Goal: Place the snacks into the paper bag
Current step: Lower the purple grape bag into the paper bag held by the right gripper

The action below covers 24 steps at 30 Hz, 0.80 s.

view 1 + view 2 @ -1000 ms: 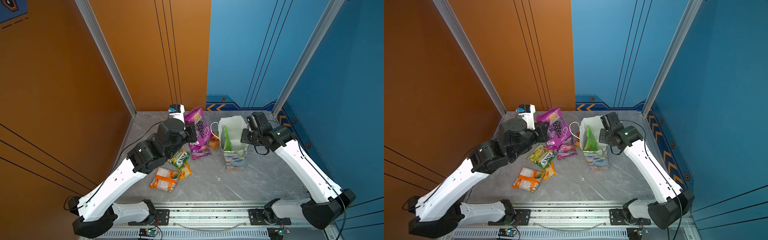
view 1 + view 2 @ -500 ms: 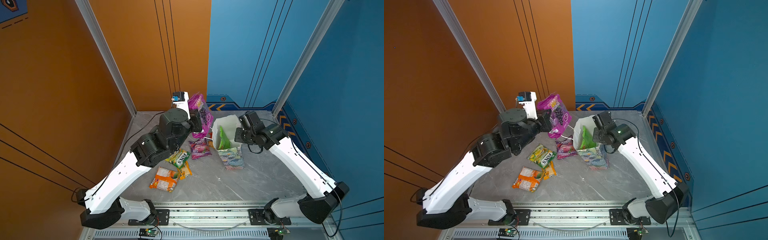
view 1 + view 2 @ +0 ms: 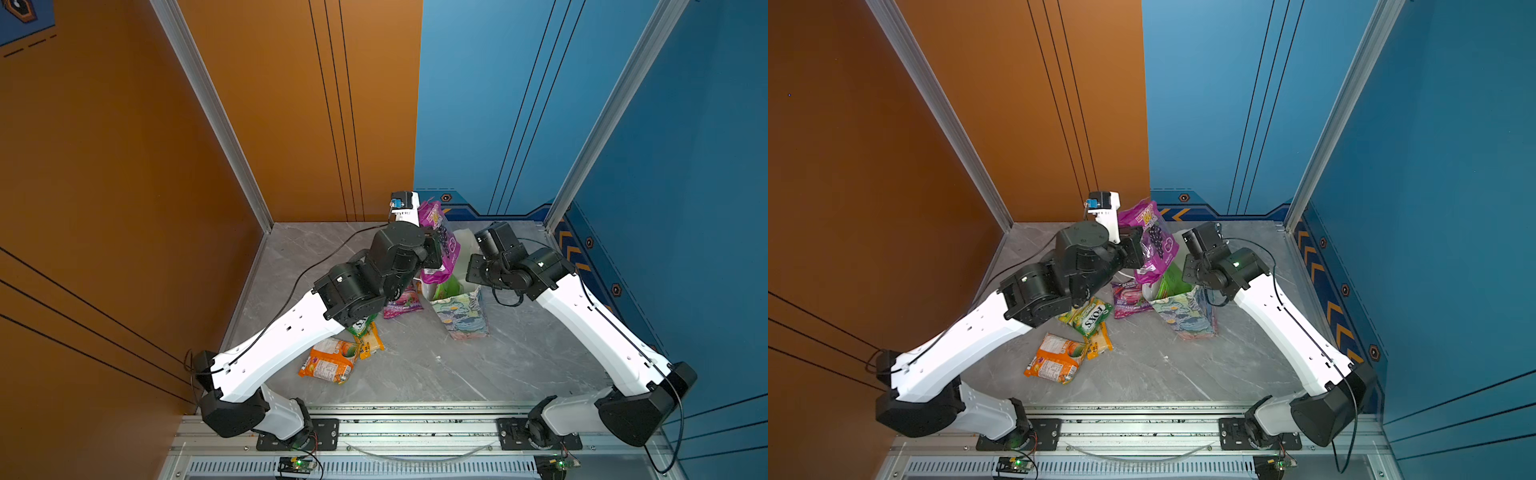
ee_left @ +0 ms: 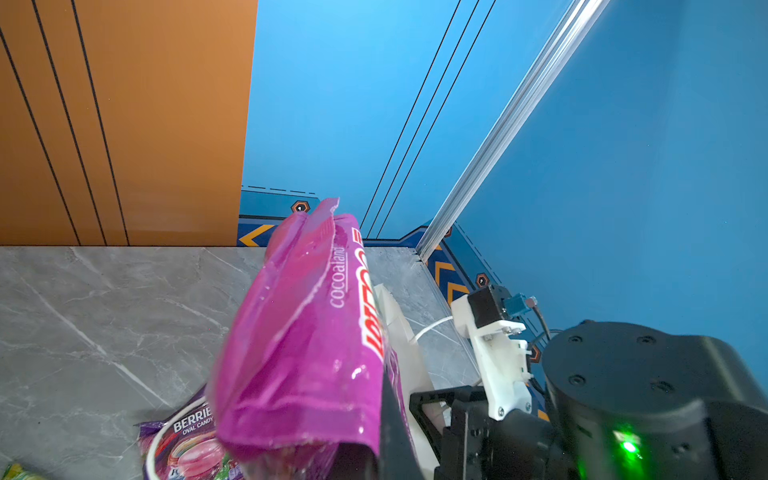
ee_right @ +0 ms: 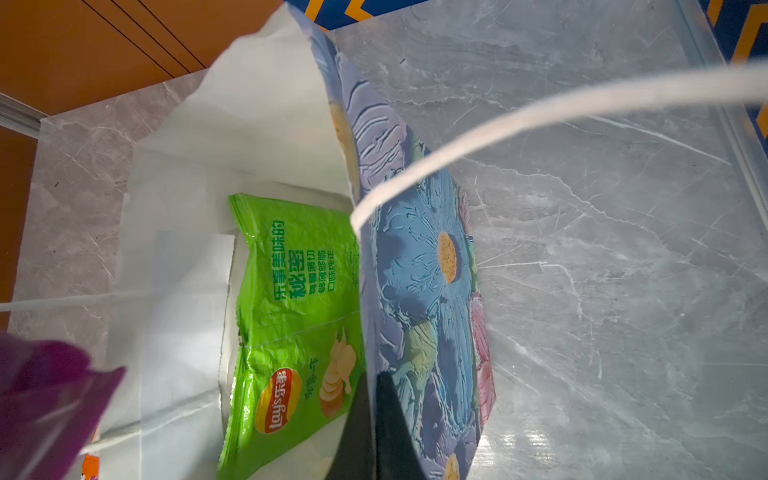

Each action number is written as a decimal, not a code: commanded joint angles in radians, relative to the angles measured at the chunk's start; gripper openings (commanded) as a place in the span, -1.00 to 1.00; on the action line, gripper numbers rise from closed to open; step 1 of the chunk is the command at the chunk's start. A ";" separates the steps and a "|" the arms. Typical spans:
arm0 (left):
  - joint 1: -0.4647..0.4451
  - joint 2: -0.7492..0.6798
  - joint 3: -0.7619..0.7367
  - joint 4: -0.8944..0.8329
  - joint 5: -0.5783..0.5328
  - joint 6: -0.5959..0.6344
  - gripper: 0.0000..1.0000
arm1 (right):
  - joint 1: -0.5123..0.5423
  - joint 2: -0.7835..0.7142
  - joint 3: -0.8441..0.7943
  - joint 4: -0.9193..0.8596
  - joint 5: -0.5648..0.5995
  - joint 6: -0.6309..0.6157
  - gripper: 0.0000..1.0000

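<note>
Grey marble-look tabletop (image 3: 1163, 374) is enclosed by an orange wall (image 3: 1017, 104) and a blue wall (image 3: 1225, 104), with aluminium posts at the corners. The paper bag (image 3: 1187, 318) is tilted with its mouth open (white inside, flower print outside), and its wall is pinched by the right gripper (image 5: 372, 428), jaws closed on the paper. A green crisps bag (image 5: 291, 311) is seen inside the paper bag. A purple grape bag (image 3: 1156, 245) is held off the tabletop at the paper bag's mouth by the left gripper (image 3: 1136, 253), jaws clamped on it. A berries bag (image 3: 1129, 295) lies just beside the paper bag. A yellow-green bag (image 3: 1090, 316), a small yellow sachet (image 3: 1098, 340) and an orange bag (image 3: 1054, 357) lie farther from it on the same side.
</note>
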 commanded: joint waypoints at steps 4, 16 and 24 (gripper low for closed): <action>0.000 0.026 0.006 0.163 -0.037 -0.009 -1.00 | 0.012 -0.010 0.011 0.043 0.006 0.027 -1.00; 0.036 0.054 -0.134 0.378 -0.095 -0.002 -1.00 | 0.012 -0.022 -0.013 0.085 -0.058 0.033 -1.00; 0.037 0.077 -0.215 0.514 -0.132 0.020 -1.00 | 0.013 -0.024 -0.055 0.134 -0.098 0.059 -1.00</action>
